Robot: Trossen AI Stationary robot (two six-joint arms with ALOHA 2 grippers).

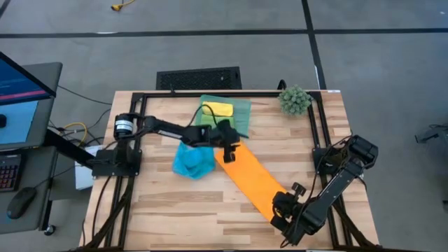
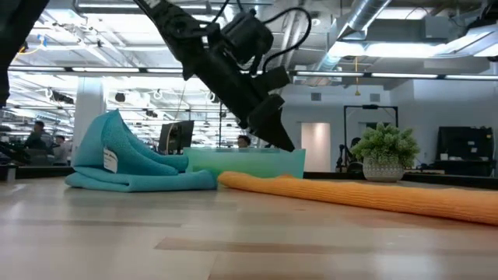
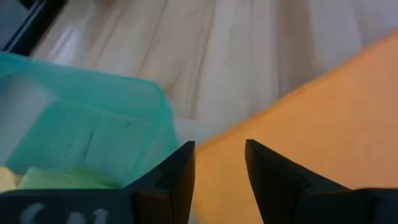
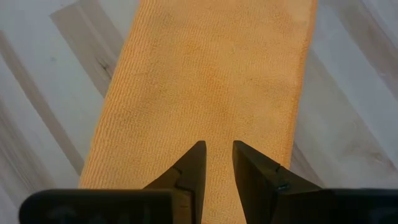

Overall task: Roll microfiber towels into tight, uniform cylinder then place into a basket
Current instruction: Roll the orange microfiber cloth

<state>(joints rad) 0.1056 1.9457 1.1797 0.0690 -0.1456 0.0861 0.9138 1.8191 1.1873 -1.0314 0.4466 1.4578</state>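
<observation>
At the near edge of the bench [image 1: 182, 210], the right end effector [image 4: 216, 163] sits over the near end of the orange towel [image 1: 252, 178], its fingers parted by a narrow gap with nothing between them. That towel lies folded into a long flat strip running diagonally away across the wood. At its far end the left end effector [image 3: 219, 167] hovers with fingers spread a little, empty, just beside a corner of the basket [image 3: 93, 124]. To the left of the strip the blue towel [image 2: 132, 167] sits in a crumpled heap, a small white tag showing on it whose writing cannot be read. Farther back, the translucent teal basket holds the yellow towel [image 1: 220, 109] and the green towel [image 1: 208, 119]. A spiky green plant ball [image 1: 295, 100] stands at the far right corner.
</observation>
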